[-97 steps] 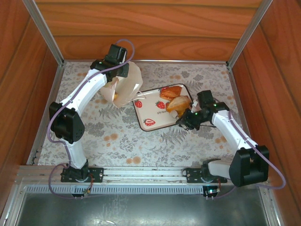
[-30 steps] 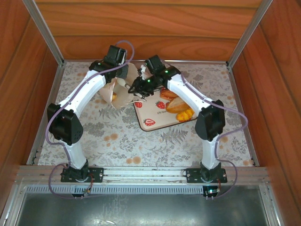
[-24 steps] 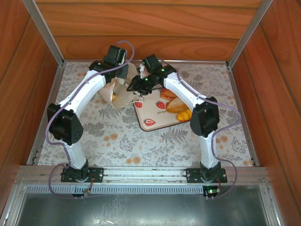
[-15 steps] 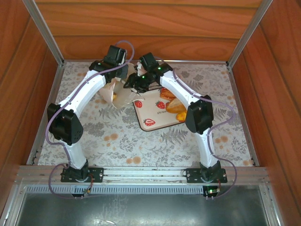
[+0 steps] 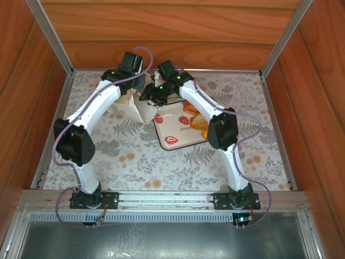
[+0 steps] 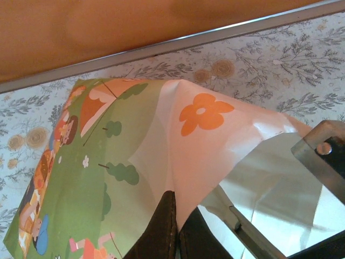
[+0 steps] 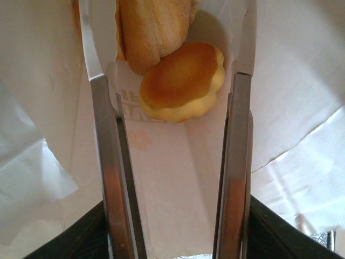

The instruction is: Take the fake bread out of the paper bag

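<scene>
One bun [image 7: 181, 81] — in the bag, beyond right pincer [image 7: 167, 16] jaws

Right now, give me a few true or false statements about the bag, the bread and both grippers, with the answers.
1. The left gripper is shut on the paper bag's edge. True.
2. The right gripper is clamped shut. False: its fingers stand apart inside the bag.
3. The bag is empty. False: a scalloped bun and a longer loaf lie inside.
4. Some bread lies on the strawberry tray. True.
</scene>
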